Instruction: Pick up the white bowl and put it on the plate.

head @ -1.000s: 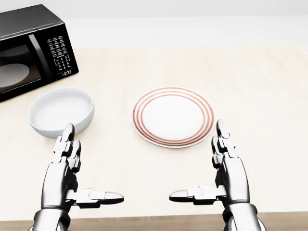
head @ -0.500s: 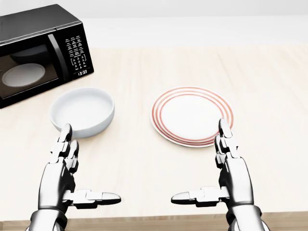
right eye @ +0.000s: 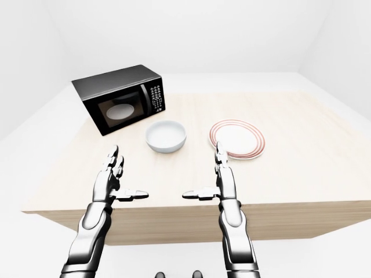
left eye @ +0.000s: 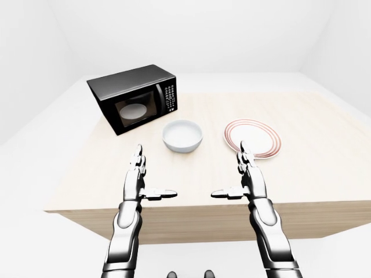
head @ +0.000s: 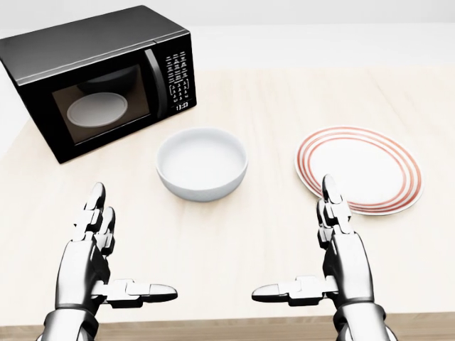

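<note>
Fingers on both hands are held close together, thumbs pointing inward, holding nothing: the chrome left hand (head: pixel 96 266) and chrome right hand (head: pixel 334 263) hover low over the pale wooden table (head: pixel 284 99). The whole head view has slid right as the base moves left, so the round white bowl (head: pixel 202 163) now sits centred between the hands, beside the red-ringed white plate (head: pixel 359 170) and black microwave (head: pixel 99 78), probably easing a grasp.

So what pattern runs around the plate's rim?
Concentric red rings on a white plate, clearest in the head view.
</note>
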Controlling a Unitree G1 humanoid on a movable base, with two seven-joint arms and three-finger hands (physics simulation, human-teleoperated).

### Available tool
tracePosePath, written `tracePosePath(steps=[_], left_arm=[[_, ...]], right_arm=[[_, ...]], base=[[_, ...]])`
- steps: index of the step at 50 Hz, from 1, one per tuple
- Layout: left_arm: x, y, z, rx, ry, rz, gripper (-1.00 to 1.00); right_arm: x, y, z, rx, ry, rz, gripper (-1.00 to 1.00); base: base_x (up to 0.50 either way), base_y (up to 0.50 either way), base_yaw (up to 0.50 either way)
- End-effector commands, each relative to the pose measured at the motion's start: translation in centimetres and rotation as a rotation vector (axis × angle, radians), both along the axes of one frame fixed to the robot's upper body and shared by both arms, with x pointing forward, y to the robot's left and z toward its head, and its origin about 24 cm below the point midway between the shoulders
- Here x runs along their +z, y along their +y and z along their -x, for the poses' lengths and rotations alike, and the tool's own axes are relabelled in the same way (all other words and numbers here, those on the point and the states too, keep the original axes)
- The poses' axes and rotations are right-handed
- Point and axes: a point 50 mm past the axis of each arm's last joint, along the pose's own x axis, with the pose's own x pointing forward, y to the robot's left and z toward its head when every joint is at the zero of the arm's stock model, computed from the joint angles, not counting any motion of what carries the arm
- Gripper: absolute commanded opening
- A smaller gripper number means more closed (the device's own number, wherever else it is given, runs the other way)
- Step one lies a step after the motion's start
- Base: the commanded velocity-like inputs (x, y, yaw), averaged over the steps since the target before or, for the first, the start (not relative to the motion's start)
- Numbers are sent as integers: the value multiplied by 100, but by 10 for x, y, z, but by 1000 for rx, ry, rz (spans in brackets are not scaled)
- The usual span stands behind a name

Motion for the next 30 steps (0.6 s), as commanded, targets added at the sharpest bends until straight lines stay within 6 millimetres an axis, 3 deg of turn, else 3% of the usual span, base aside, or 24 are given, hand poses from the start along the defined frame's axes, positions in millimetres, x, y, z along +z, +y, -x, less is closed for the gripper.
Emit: tracePosePath(steps=[1, 9, 30], left_arm=[[0, 0, 0, 0, 0, 0, 100], [0, 0, 0, 0, 0, 0, 100], [0, 0, 0, 0, 0, 0, 100]], right_arm=[[-2, 0, -1, 1, 3, 1, 100], [-4, 1, -1, 0, 13, 4, 100], [-7, 0, -2, 5, 40, -40, 100]], base=[[0, 50, 0], [0, 45, 0], [0, 0, 0]])
